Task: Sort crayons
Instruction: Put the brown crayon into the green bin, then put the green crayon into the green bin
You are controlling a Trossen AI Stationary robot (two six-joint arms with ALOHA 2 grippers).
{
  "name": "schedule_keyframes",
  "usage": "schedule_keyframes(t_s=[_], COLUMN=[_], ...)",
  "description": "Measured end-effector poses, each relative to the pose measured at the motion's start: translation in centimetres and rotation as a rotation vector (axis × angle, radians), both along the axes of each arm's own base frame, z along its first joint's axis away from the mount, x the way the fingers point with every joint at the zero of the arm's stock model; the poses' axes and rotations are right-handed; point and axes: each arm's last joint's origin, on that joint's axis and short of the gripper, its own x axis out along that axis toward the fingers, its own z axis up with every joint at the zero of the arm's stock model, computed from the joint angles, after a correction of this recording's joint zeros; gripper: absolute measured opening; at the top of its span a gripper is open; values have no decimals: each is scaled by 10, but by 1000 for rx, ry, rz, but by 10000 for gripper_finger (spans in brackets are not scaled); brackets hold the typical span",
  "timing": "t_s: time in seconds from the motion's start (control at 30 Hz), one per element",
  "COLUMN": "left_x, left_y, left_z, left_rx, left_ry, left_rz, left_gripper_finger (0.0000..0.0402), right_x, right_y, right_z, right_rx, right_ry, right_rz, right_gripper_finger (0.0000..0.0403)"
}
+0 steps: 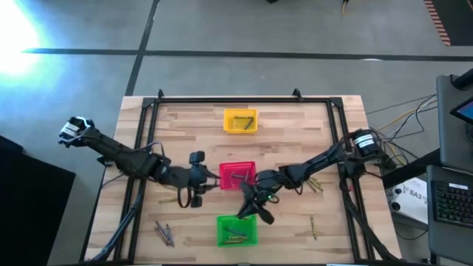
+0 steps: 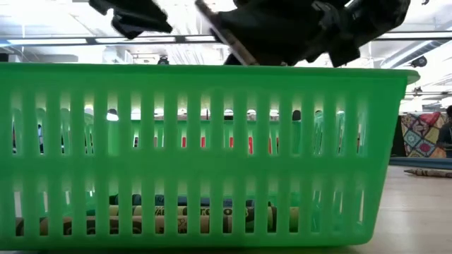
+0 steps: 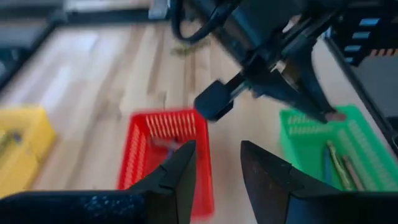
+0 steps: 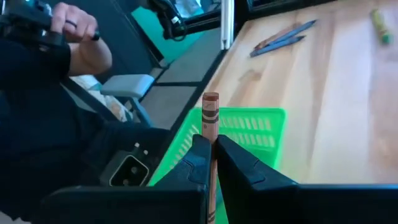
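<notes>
From above, the right claw point(image 1: 250, 209) hangs between the red basket point(image 1: 237, 175) and the green basket point(image 1: 237, 230); the left claw point(image 1: 209, 179) sits beside the red one. At tabletop level, crayons point(image 2: 191, 219) lie inside the green basket. The left wrist shows its claw point(image 3: 217, 165) spread. The right wrist shows its claw point(image 4: 209, 155) pinching a brown crayon point(image 4: 211, 118) over the green basket.

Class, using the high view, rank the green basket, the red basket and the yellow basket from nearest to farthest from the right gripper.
Measured from the right gripper, which holds a reddish-brown crayon:
1. Green basket, just below it at the table's near edge.
2. Red basket, just above it at the table's middle.
3. Yellow basket, farthest, by the table's far edge.
</notes>
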Motion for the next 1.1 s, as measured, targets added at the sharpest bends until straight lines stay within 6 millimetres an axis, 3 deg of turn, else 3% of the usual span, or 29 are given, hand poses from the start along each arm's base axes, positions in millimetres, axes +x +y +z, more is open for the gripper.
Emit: schedule_keyframes(t_s=[0.23, 0.43, 0.57, 0.7, 0.93, 1.1], left_x=[-15, -21, -15, -10, -6, -4], left_y=[-3, -9, -18, -26, -39, -42], left_z=[-16, -37, -51, -67, -82, -84], left_rx=[-115, -138, -123, -109, -99, -36], left_ry=[178, 295, 319, 358, 394, 308], left_rz=[148, 303, 320, 332, 345, 393], left_gripper_finger=[109, 109, 109, 109, 109, 109], right_x=[16, 14, 7, -17, -83, -134], right_y=[25, 39, 37, 37, 39, 17], right_z=[-4, 7, 11, 22, 56, 51], right_rx=[8, -73, -172, -326, -461, -498], right_ry=[6, -2, 136, 239, 332, 474], right_rz=[49, 22, -171, -365, -576, -829], right_gripper_finger=[31, 109, 156, 173, 163, 145])
